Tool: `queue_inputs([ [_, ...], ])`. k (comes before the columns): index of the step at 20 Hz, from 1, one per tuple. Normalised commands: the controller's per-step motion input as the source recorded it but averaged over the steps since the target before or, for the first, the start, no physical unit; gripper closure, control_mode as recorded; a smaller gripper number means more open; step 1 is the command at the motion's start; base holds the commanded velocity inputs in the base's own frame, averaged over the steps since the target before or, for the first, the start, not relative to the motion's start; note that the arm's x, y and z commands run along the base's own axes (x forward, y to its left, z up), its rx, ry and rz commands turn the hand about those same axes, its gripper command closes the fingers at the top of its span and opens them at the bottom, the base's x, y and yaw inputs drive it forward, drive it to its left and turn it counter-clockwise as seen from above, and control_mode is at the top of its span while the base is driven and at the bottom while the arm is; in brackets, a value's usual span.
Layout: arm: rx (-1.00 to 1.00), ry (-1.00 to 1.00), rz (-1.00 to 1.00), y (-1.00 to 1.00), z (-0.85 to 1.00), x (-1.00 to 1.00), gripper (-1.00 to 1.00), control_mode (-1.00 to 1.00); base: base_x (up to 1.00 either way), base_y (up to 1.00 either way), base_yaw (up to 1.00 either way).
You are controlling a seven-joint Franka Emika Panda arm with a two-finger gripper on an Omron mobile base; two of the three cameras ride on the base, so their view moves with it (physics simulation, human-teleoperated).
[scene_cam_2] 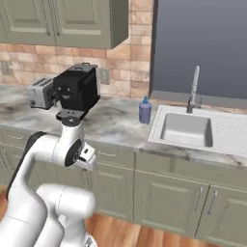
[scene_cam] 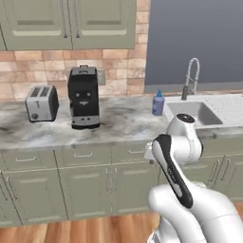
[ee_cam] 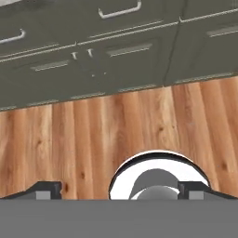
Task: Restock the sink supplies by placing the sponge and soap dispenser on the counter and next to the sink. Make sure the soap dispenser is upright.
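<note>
One item seems done: the soap bottle (scene_cam: pixel 158 104) stands upright on the counter (scene_cam: pixel 123 123) beside the sink (scene_cam: pixel 194 114). No sponge visible. The gripper (ee_cam: pixel 120 191), wide open and empty, faces the floor (ee_cam: pixel 93 135).

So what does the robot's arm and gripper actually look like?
The arm is glossy white with rounded, bulbous links, dark joints and a black strip along one link. The gripper has two small dark finger tips with grey pads.
</note>
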Motion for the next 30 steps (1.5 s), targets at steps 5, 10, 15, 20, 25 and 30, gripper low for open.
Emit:
queue_inputs([
  [5,0.00,0.00,0.00,0.00,0.00,0.00,-1.00,1.00,-0.72,1.00,0.42],
  [10,0.00,0.00,0.00,0.00,0.00,0.00,-1.00,1.00,0.02,1.00,0.34],
  [15,0.00,0.00,0.00,0.00,0.00,0.00,-1.00,1.00,0.91,0.36,0.07],
  [20,0.00,0.00,0.00,0.00,0.00,0.00,-1.00,1.00,0.38,0.72,0.00],
  [25,0.00,0.00,0.00,0.00,0.00,0.00,-1.00,1.00,0.05,0.70,0.00],
  [30,0.00,0.00,0.00,0.00,0.00,0.00,-1.00,1.00,0.50,-0.20,0.26],
])
